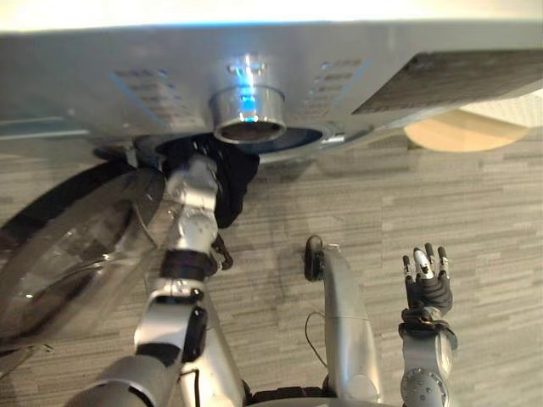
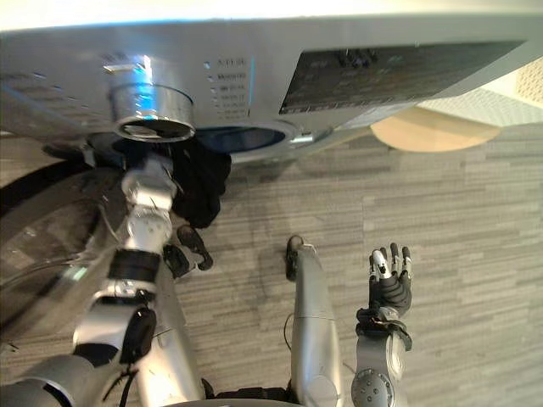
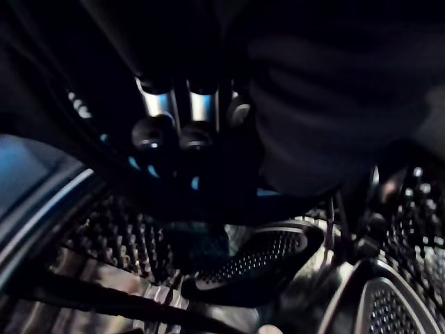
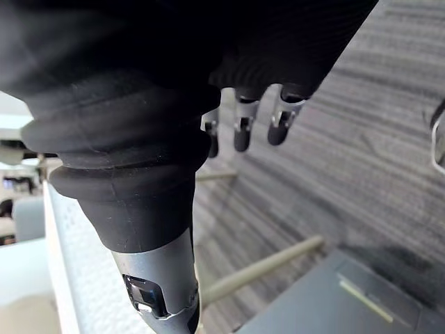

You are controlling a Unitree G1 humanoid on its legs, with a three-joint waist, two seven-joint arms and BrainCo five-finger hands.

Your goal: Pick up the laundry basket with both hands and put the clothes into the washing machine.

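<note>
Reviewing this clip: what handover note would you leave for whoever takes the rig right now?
Left hand: in the washer's drum, against dark cloth; grip unclear.
Right hand: open, empty, raised over the floor.
Door is open. Cloth hangs partly out of the drum's mouth.
Done: cloth is at the machine.
Left: push it fully in, draw the arm out.

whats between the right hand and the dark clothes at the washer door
Bare grey floor, in the left eye view; the right hand is open, well clear of the dark clothes.
</note>
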